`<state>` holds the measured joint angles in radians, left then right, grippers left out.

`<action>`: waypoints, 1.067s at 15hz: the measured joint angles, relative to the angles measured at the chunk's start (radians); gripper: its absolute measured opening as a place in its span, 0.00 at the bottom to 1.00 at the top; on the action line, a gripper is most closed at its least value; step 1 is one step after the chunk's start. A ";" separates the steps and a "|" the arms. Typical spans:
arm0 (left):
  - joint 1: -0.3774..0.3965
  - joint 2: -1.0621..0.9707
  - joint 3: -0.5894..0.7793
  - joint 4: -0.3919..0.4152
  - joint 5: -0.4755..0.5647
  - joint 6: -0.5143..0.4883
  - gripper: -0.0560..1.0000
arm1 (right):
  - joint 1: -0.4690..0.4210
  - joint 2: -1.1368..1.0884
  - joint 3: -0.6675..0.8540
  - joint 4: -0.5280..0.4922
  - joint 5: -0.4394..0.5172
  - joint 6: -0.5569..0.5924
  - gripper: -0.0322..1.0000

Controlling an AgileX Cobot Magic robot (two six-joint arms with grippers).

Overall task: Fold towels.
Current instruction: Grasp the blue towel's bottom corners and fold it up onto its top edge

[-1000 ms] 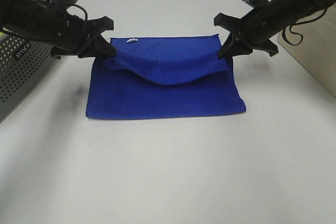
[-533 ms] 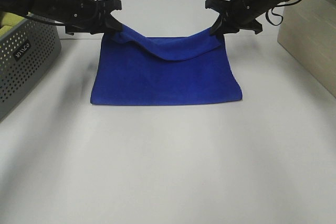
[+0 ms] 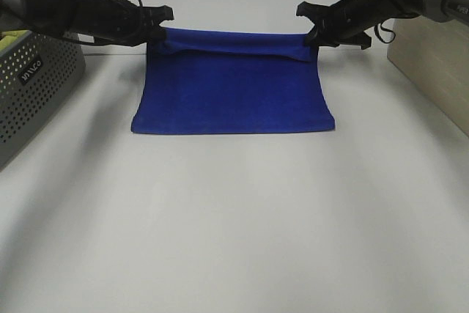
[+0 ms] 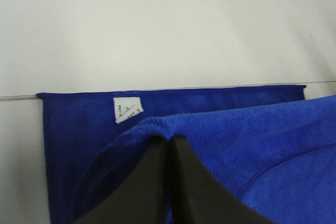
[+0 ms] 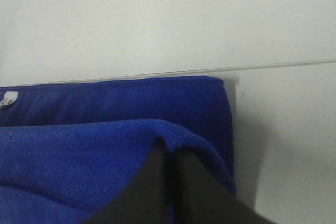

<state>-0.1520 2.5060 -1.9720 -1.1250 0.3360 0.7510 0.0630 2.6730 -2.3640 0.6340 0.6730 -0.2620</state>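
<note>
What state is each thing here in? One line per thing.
Blue towel: doubled over, top layer's edge stretched taut near the far edge.
Left gripper: shut on one towel corner.
Right gripper: shut on the other corner.
White tag: exposed on the lower layer.
Grey basket: upright.
</note>
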 joint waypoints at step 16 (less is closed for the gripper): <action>0.000 -0.103 -0.004 0.417 0.346 -0.306 0.78 | -0.001 -0.101 -0.009 -0.080 0.471 0.016 0.86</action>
<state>-0.1520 2.4030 -1.9760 -0.7080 0.6820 0.4450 0.0620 2.5720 -2.3730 0.5540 1.1440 -0.2460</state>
